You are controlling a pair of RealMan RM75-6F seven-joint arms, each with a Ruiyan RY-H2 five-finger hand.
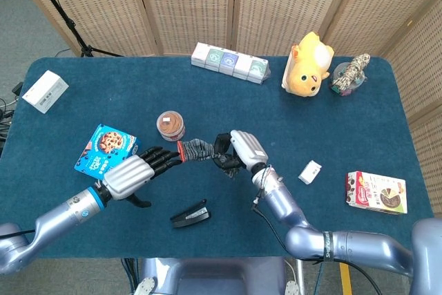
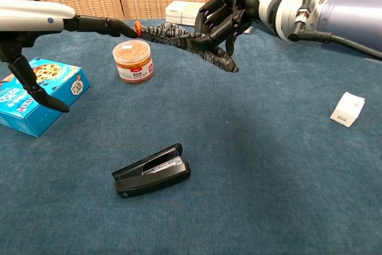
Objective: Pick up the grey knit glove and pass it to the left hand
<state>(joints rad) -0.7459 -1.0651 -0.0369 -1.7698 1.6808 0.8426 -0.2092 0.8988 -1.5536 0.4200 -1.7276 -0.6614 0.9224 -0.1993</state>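
Black plastic marks the nearest thing, a stapler (image 2: 152,170) lying low in the centre of the chest view on the blue table cloth (image 2: 268,195). Left of it sits a blue cookie box (image 2: 39,94), and a small white box (image 2: 347,109) lies at the right edge. Above the stapler, the grey knit glove (image 2: 191,43) hangs in the air across the upper middle of the frame, clear of the cloth. The right hand (image 2: 222,19) has its dark fingers wrapped around the glove's lower end. The left hand (image 1: 135,173) reaches in from the left with fingers stretched out flat and spread, thumb hanging down; its fingertips (image 2: 122,28) touch the glove's orange-trimmed cuff, not closed on it. Just below that cuff stands a small round jar (image 2: 133,61). Farther back, along the top of the head view, are a row of small cartons (image 1: 230,62), a yellow plush toy (image 1: 308,64) and a white box (image 1: 45,90) at upper left.
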